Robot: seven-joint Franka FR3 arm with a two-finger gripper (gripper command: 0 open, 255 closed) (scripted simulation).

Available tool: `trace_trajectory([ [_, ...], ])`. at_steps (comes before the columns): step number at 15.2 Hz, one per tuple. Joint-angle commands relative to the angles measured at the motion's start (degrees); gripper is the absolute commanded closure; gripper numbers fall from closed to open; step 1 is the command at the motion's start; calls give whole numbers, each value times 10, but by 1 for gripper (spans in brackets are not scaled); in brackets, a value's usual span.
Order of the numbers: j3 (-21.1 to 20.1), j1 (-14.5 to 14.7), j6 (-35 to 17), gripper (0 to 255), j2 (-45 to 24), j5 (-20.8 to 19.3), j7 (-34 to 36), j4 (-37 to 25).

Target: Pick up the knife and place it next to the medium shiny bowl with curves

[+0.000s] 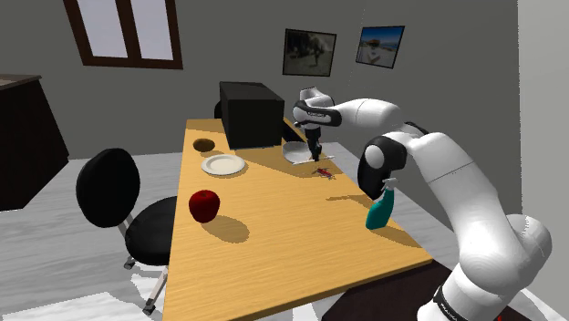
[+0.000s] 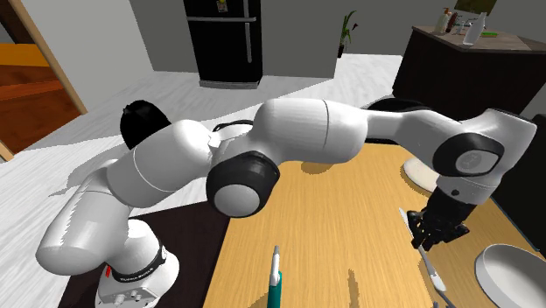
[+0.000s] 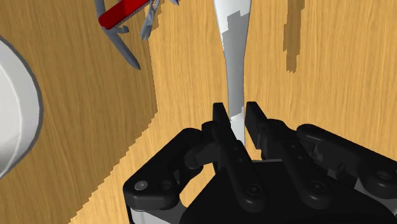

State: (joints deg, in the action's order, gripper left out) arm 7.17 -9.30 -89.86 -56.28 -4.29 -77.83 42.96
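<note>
My black gripper [image 3: 236, 114] is shut on a pale grey knife [image 3: 232, 57], whose long body runs away from the fingers just over the wooden table. In the second exterior view the gripper [image 2: 435, 234] points down at the table and the knife [image 2: 433, 276] passes through it at a slant. A white-grey bowl [image 1: 296, 153] sits right beside the gripper [image 1: 315, 151], and its rim [image 3: 16, 114] curves close to the hand. The same bowl [image 2: 512, 271] lies beside the knife. I cannot tell whether the knife touches the table.
A red pocket tool [image 3: 124, 16] with folded-out blades lies by the knife's far end. On the table [image 1: 292, 255] stand a black box [image 1: 249, 114], a white plate [image 1: 223, 165], a small brown bowl [image 1: 204, 145], a red apple [image 1: 203, 205] and a teal spray bottle [image 1: 381, 208]. A black chair [image 1: 118, 201] stands alongside.
</note>
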Motion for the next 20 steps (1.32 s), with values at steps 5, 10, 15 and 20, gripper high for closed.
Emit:
trace_trajectory([
  [5,-1,0,-38,255,-8,0,3,30],
  [10,-1,0,-72,255,-14,0,8,58],
  [15,-2,1,-101,255,-25,0,11,76],
  [20,-3,0,-126,255,-41,0,15,86],
])
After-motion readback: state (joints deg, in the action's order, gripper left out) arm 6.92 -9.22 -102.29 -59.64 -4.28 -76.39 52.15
